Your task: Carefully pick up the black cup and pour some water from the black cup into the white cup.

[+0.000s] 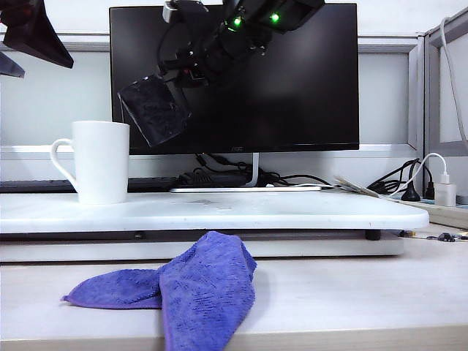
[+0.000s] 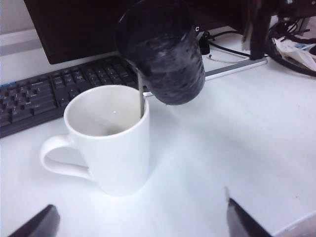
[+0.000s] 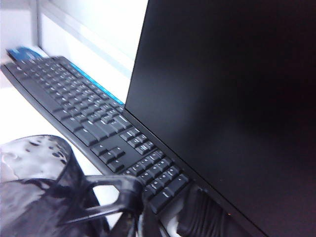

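Note:
The white cup (image 1: 102,161) stands upright at the left of the white board, handle to the left. Above it and slightly to its right, my right gripper (image 1: 183,73) holds the black cup (image 1: 155,110) in the air by its handle, tipped steeply. In the left wrist view the black cup (image 2: 163,54) hangs over the white cup (image 2: 106,140), and a thin streak of water (image 2: 141,96) runs down into the mug. The right wrist view shows the black cup (image 3: 37,187) and its handle in my shut gripper (image 3: 143,217). My left gripper (image 2: 138,217) hovers open near the mug, high at the left (image 1: 33,33).
A black monitor (image 1: 292,80) and a keyboard (image 2: 44,96) stand on the white board (image 1: 292,212). A purple cloth (image 1: 197,289) lies on the desk in front. Cables and a white charger (image 1: 444,191) sit at the back right.

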